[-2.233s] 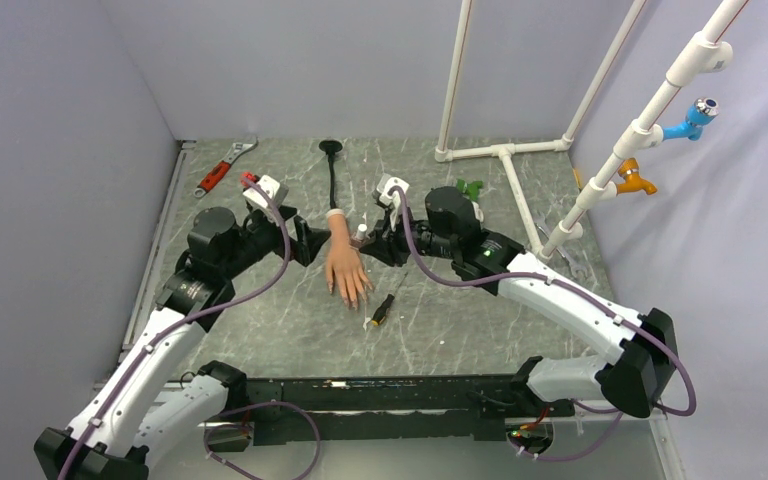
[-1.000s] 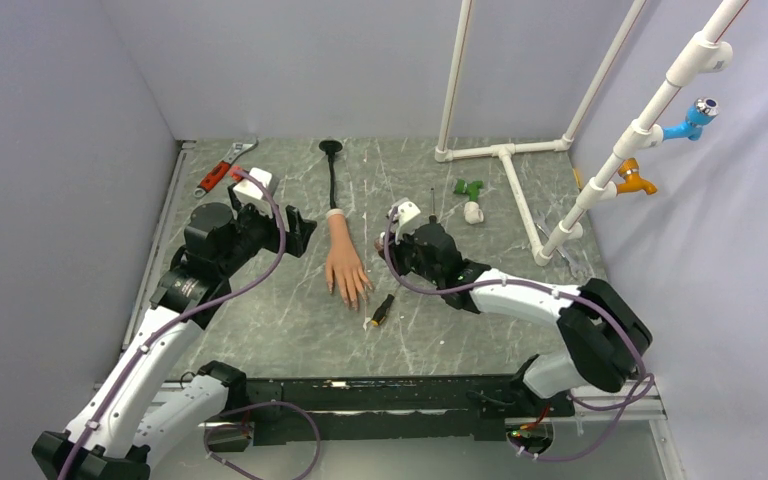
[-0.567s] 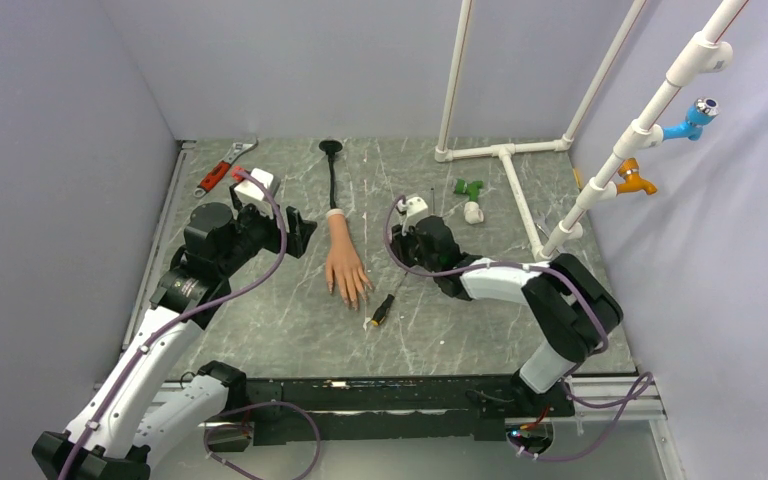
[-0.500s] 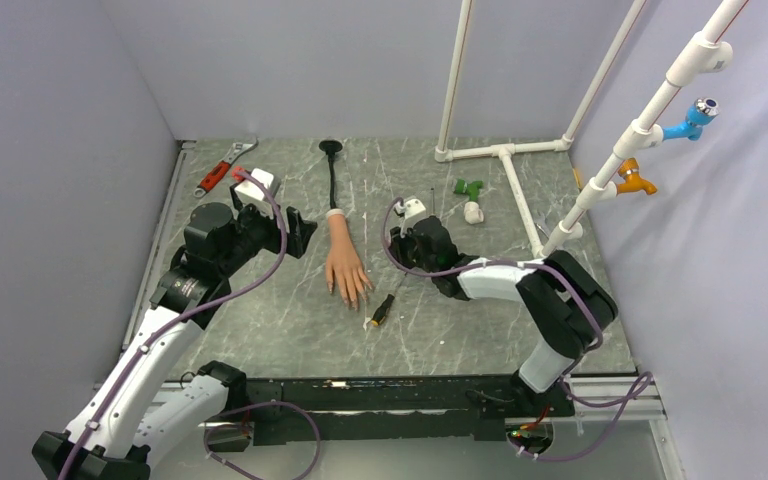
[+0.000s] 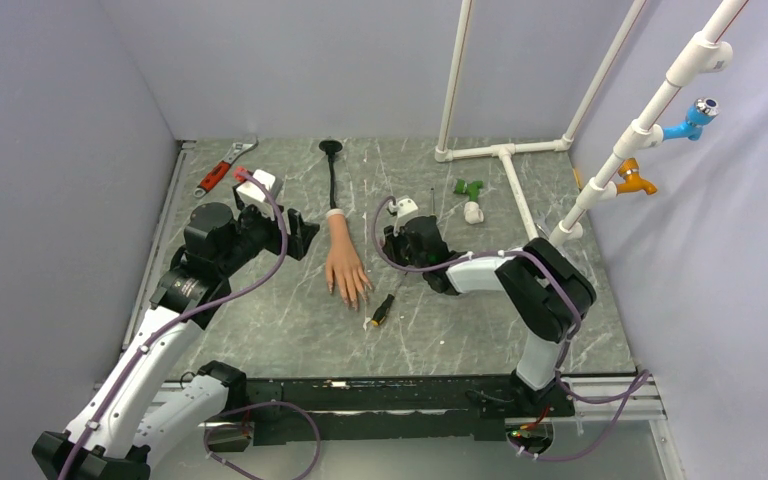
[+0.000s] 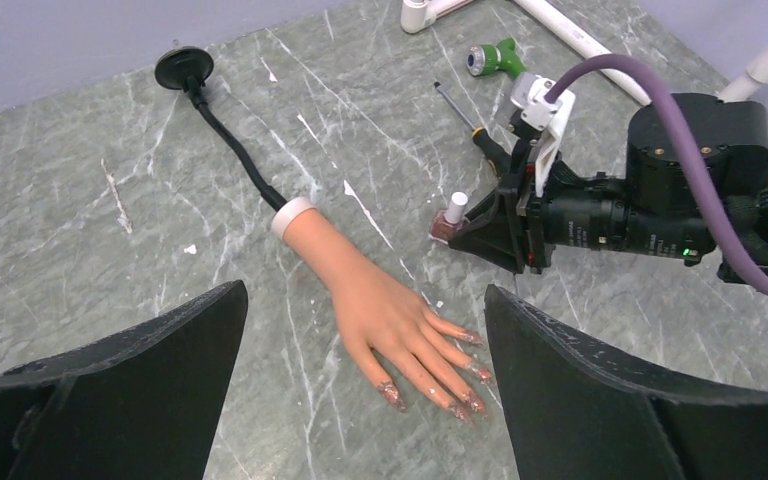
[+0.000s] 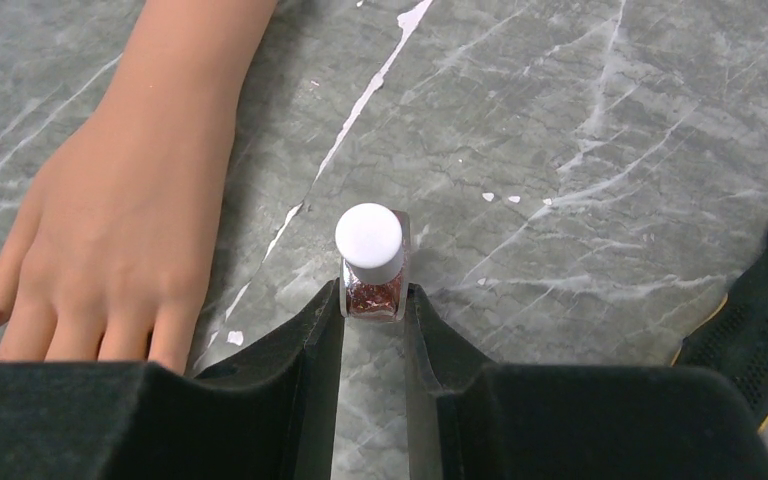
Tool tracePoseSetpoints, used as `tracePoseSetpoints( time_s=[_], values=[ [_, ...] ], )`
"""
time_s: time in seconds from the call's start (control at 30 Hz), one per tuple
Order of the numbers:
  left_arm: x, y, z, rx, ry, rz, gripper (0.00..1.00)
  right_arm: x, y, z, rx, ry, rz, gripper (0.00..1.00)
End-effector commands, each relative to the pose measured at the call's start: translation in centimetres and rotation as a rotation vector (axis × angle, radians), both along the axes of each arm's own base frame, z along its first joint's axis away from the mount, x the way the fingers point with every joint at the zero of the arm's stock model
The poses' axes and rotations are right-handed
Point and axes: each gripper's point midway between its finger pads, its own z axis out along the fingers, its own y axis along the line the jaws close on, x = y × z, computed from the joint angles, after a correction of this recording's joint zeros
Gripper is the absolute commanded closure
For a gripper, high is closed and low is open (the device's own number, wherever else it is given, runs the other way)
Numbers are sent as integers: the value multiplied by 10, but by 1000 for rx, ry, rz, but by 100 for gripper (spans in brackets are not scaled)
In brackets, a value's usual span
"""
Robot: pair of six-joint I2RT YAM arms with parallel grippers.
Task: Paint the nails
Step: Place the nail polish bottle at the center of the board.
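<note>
1. The right claw point(image 7: 372, 305) is clamped on the white-capped polish bottle point(image 7: 369, 240), which stands on the counter just beside the mannequin hand point(image 5: 345, 265).
2. The left claw point(image 5: 300, 237) gapes wide, holding nothing, on the hand's other side near its wrist.
3. The hand lies mid-counter, its long axis running from far edge to near edge. The nails point(image 6: 475, 403) are at the near end, closer to the near edge than either claw.

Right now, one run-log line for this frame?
left gripper: open, empty | right gripper: shut on polish bottle | polish bottle: upright on table beside mannequin hand | nails: clear of both grippers
</note>
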Motion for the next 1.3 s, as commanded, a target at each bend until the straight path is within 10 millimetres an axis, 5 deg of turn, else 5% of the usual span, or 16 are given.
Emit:
tracePoseSetpoints(
  time_s=[0.0,0.47,0.63,0.9,1.1,1.27],
  values=[
    [0,-3,19,-16,-62,-24,7,23,11,24,58,-85,-30,100],
    [-2,-6,20,-15,-65,-49,7,26,13,-5,-17,14,-35,99],
    [-3,-6,20,-14,-63,-49,6,25,12,-3,-14,17,-45,70],
    [-3,-6,20,-9,-60,-50,4,21,10,5,-2,13,-42,54],
    [-4,-6,19,0,-58,-55,3,16,6,26,13,-11,-50,32],
    [0,3,18,10,-55,1,1,6,-2,45,20,-29,-53,24]
  ],
)
